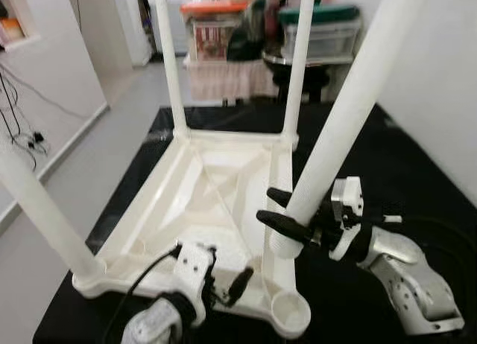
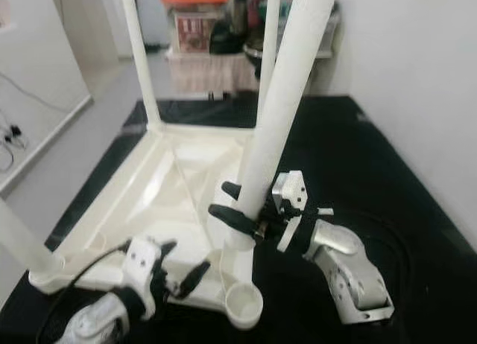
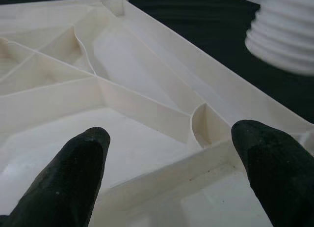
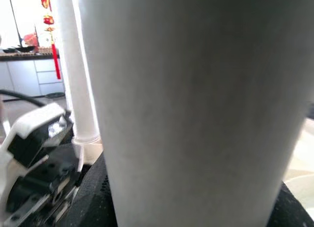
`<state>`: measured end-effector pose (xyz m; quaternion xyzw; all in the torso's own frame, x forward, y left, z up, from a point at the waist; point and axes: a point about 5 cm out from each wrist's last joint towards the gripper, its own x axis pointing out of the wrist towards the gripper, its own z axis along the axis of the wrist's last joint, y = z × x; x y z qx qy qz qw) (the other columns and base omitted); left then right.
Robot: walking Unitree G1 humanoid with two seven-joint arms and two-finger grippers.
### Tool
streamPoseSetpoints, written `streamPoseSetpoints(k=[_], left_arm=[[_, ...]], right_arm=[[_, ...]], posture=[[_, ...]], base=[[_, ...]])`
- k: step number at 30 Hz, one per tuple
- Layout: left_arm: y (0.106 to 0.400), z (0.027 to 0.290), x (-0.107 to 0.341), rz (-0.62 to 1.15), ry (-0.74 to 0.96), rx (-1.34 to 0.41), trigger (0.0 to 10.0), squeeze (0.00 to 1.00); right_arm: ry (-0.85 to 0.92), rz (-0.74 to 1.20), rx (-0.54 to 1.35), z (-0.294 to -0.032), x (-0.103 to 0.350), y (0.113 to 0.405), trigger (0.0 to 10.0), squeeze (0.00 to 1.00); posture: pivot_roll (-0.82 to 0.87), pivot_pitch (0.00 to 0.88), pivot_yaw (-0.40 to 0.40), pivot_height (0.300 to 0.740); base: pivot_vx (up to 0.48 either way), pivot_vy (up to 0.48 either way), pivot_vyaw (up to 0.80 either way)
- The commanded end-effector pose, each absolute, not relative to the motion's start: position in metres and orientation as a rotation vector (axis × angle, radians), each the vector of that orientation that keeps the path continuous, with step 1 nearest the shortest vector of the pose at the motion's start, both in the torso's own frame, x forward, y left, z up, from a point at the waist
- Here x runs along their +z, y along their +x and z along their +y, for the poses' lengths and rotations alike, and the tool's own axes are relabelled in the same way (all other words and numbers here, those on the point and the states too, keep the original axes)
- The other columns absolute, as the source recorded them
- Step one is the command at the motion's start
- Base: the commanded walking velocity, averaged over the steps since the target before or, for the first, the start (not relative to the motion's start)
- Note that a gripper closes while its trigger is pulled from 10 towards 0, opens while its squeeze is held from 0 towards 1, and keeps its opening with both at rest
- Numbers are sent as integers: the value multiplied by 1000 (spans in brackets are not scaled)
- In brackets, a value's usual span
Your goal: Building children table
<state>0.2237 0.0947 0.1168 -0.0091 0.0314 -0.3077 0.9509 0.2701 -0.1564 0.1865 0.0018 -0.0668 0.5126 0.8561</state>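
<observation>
A white plastic children's table (image 1: 201, 202) lies upside down on a black mat (image 1: 373, 158). Three white legs stand in its corners: far left (image 1: 170, 61), far right (image 1: 298, 61) and near left (image 1: 37, 210). My right gripper (image 1: 287, 210) is shut on the fourth leg (image 1: 350, 106), holding it tilted, its threaded end (image 3: 284, 35) just above the table's right rim. The near right socket (image 1: 291, 310) stands open. At the table's front edge my left gripper (image 1: 227, 281) hovers open over the ribbed underside (image 3: 122, 89), holding nothing. The held leg (image 4: 196, 114) looms close in the right wrist view.
Behind the table are stacked storage boxes, one with an orange lid (image 1: 212, 9) and one with a green lid (image 1: 320, 16). A white wall (image 1: 447, 76) runs along the right side of the mat. Grey floor (image 1: 97, 158) and loose cables (image 1: 26, 139) lie to the left.
</observation>
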Motion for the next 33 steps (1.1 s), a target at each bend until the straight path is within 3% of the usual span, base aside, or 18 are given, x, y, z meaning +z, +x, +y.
streamPoseSetpoints(k=[1,11,15,17,23,33], left_arm=[[224,100,118,68,-8,-602,10000,0],[243,117,151,-76,4,-465,10000,0],[243,121,143,-48,35,-436,10000,0],[237,127,111,62,48,-395,10000,0],[229,129,82,161,6,-358,10000,0],[229,119,78,165,-21,-386,10000,0]], right_arm=[[20,-149,1088,-155,187,267,10000,0],[40,-142,1099,-152,186,264,10000,0],[28,-127,1094,-150,183,264,10000,0],[4,-96,1017,-146,175,271,10000,0],[13,-84,895,-140,168,281,10000,0],[9,-83,799,-142,167,290,10000,0]], posture=[[-30,0,27,740],[-29,0,31,740],[-31,0,32,740],[-38,0,26,740],[-39,0,23,740],[-45,0,13,740]], base=[[0,0,0],[0,0,0],[0,0,0],[0,0,0],[0,0,0],[0,0,0]])
